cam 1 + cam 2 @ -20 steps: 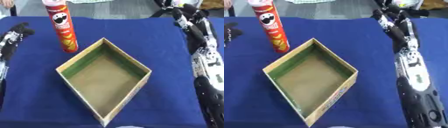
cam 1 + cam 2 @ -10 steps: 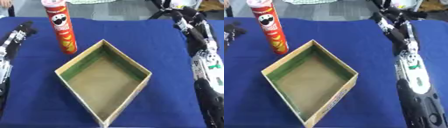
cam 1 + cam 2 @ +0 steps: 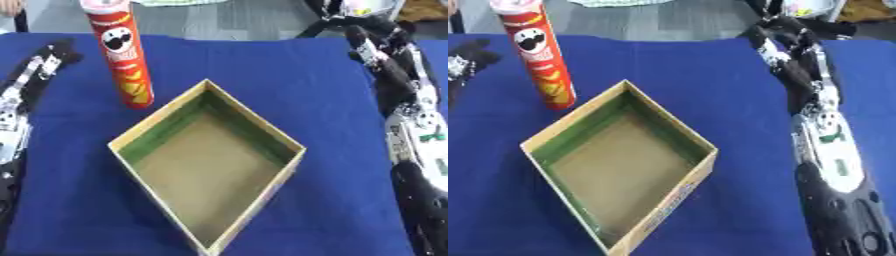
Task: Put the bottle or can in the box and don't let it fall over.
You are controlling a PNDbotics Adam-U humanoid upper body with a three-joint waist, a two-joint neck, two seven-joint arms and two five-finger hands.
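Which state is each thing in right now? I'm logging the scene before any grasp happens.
Tall red cylindrical chip can: upright on the blue cloth, outside the box, untouched.
Open cardboard box with green inner walls: empty, open side up.
Left hand: apart from the can, holding nothing; its fingers cannot be made out.
Right hand: far right, holding nothing; likewise unclear.

Red can [image 3: 122,55] upright on blue table [image 3: 262,65], just beside far-left wall of open cardboard box [image 3: 162,120], not inside. Box turned corner-on, green along inner walls, brown floor. Left hand [image 3: 45,62] at left edge, right hand [image 3: 378,42] top right, both apart from can.
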